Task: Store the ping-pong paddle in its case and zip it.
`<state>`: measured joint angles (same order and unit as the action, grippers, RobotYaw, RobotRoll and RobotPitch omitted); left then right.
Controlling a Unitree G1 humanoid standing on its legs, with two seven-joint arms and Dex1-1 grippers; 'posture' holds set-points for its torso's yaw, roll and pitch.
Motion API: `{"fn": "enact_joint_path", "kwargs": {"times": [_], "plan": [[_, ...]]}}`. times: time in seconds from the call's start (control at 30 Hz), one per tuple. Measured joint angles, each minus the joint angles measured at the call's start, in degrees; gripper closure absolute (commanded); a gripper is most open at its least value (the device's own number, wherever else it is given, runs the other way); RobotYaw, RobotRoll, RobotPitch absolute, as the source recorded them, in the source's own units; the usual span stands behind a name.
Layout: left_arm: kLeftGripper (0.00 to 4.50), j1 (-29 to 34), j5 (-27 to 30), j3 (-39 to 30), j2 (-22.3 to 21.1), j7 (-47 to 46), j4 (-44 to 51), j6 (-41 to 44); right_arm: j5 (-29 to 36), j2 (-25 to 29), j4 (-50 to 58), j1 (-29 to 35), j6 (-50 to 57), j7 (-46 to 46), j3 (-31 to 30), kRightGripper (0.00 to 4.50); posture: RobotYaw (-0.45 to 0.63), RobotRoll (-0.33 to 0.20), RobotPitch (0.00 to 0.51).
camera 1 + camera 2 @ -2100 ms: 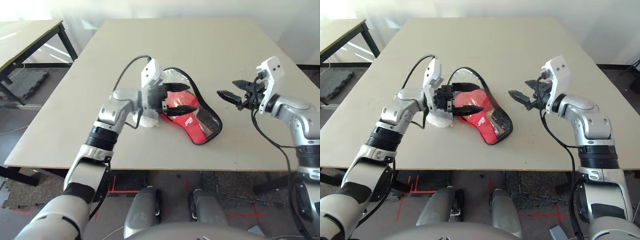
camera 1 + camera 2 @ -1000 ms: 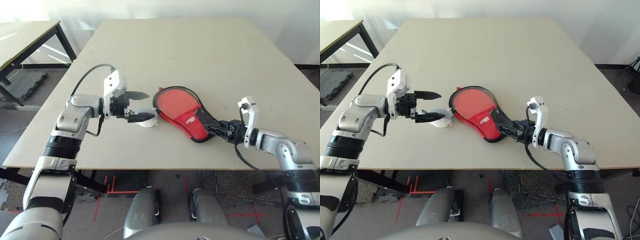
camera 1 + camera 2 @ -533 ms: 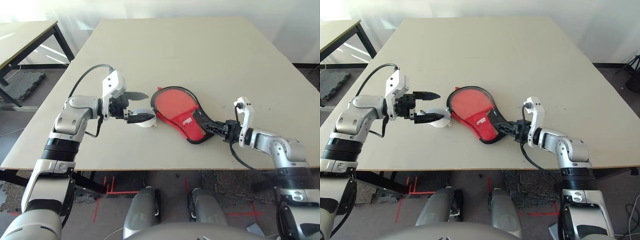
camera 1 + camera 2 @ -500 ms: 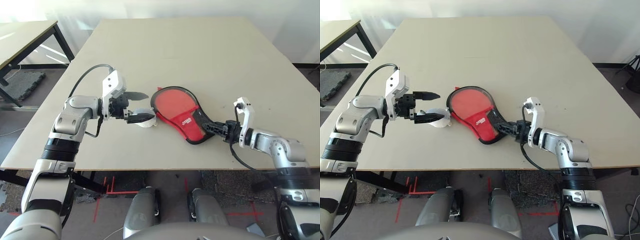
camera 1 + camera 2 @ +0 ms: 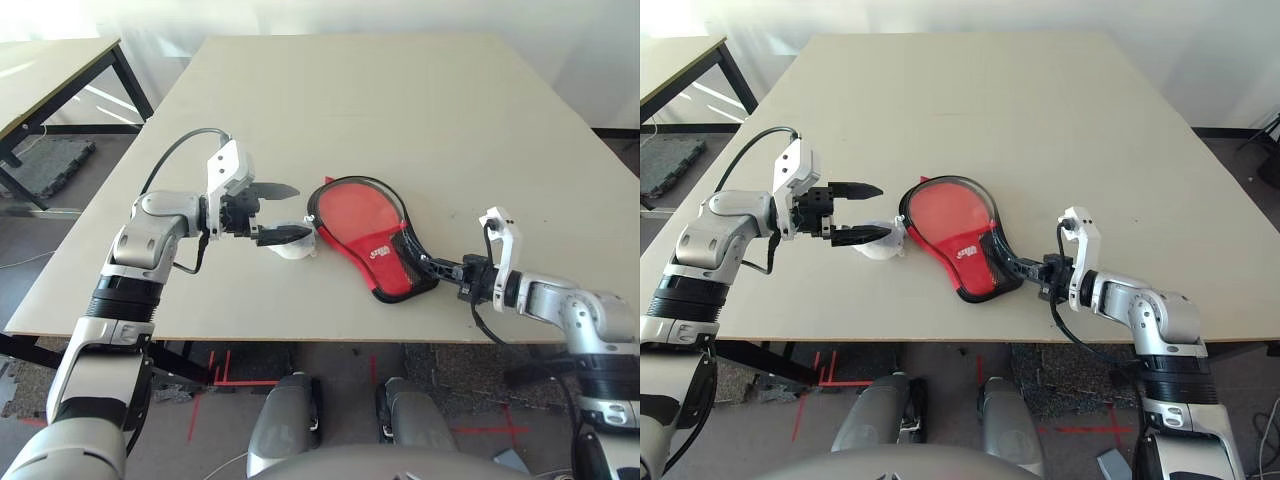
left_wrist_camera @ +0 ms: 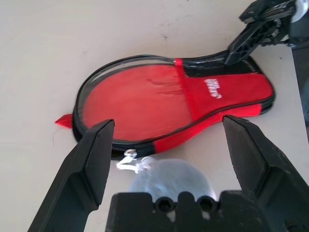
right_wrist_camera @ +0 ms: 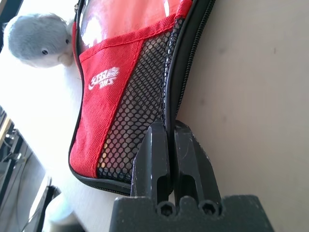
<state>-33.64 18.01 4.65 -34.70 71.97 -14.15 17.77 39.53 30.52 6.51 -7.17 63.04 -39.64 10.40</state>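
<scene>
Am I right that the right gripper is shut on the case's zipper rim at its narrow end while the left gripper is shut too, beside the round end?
Not quite. The left gripper is open, its fingers spread wide in the left wrist view. The right gripper is indeed shut on the zipper rim of the case at its narrow end.

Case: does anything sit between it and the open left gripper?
Yes. A small grey-blue plush toy lies against the round end of the case, directly between it and the left gripper, just under the lower fingertip. Reaching straight for that end would meet the toy first.
</scene>
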Motion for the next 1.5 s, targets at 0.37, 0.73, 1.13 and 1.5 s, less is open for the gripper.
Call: {"fn": "enact_joint_path", "kwargs": {"times": [0.37, 0.73, 1.13, 1.5], "plan": [[0.00, -1.36, -0.09, 0.13, -0.08, 0.76, -0.52, -0.97, 5.05, 6.20, 7.63, 10.18, 3.29, -1.61, 3.93, 4.47, 0.04, 0.000, 0.065], [0.00, -1.35, -0.08, 0.09, -0.68, 0.87, -0.45, -0.80, 5.54, 14.07, 8.95, 9.63, -1.67, -7.04, 5.37, 1.47, 0.07, 0.000, 0.055], [0.00, 0.33, 1.89, -1.40, -4.00, 0.73, 2.23, 6.86, -4.99, 16.25, -0.53, -15.64, -13.22, -13.01, -8.26, 0.01, 0.12, 0.000, 0.054], [0.00, 5.21, 3.25, -4.25, -6.00, -2.86, 8.15, 11.38, -19.00, 5.49, -18.35, -26.18, -25.29, -16.54, -22.27, 0.01, 0.19, 0.000, 0.052]]}}
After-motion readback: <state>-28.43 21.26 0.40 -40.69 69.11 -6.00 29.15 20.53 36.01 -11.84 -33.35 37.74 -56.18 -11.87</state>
